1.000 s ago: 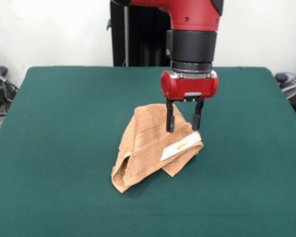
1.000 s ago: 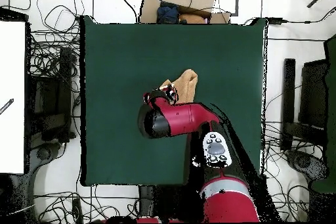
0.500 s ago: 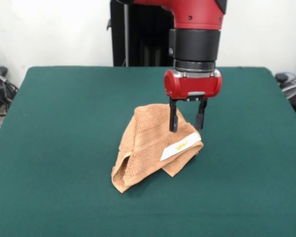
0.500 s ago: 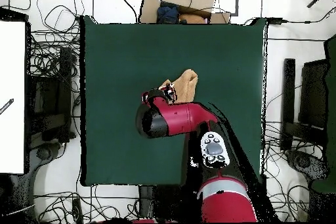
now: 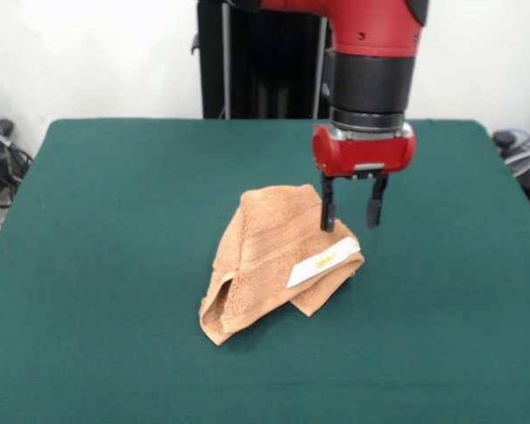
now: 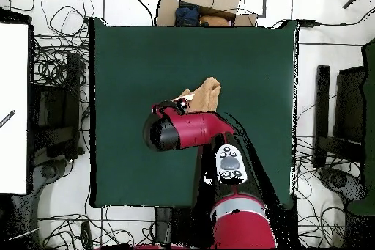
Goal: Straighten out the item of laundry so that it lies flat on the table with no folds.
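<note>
Towel (image 5: 274, 261): orange-tan, crumpled and folded in a heap, centre of the green worktop (image 5: 97, 265); white tag (image 5: 322, 261) with yellow print on its right side.
Pincer (image 5: 351, 210): fingers apart, holding nothing, poised at the towel's upper right edge, above the tag.

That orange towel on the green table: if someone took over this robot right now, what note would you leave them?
Gripper: open, empty, hanging just above the far right edge of the towel, not touching it.
Small orange-tan terry towel: crumpled in a folded heap near the middle of the dark green felt-covered table, white tag with yellow print facing the front camera.
Done: nothing flattened yet.
Left: grasp an edge or corner, pull the folds open, spread it flat.
</note>
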{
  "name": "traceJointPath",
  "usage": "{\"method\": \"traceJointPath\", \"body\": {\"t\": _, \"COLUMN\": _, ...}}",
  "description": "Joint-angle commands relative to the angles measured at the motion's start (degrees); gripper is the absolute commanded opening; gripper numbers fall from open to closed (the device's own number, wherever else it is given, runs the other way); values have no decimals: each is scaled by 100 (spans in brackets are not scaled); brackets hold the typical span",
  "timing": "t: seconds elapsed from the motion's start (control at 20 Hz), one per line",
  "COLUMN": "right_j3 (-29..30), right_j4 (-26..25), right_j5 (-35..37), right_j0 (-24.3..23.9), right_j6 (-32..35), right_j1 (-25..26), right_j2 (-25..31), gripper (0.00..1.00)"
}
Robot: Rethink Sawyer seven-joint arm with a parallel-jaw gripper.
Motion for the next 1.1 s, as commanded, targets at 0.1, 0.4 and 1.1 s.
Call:
{"method": "traceJointPath", "body": {"t": 0.1, "right_j3": -540, "right_j4": 431, "right_j5": 732, "right_j0": 388, "right_j6": 1025, "right_j1": 285, "right_j2": -223, "gripper": 100}}
{"method": "traceJointPath", "body": {"t": 0.4, "right_j3": -690, "right_j4": 476, "right_j5": 669, "right_j0": 388, "right_j6": 986, "right_j1": 437, "right_j2": -248, "gripper": 100}}
{"method": "traceJointPath", "body": {"t": 1.1, "right_j3": -1250, "right_j4": 379, "right_j5": 576, "right_j0": 626, "right_j6": 1014, "right_j1": 839, "right_j2": -1034, "gripper": 100}}
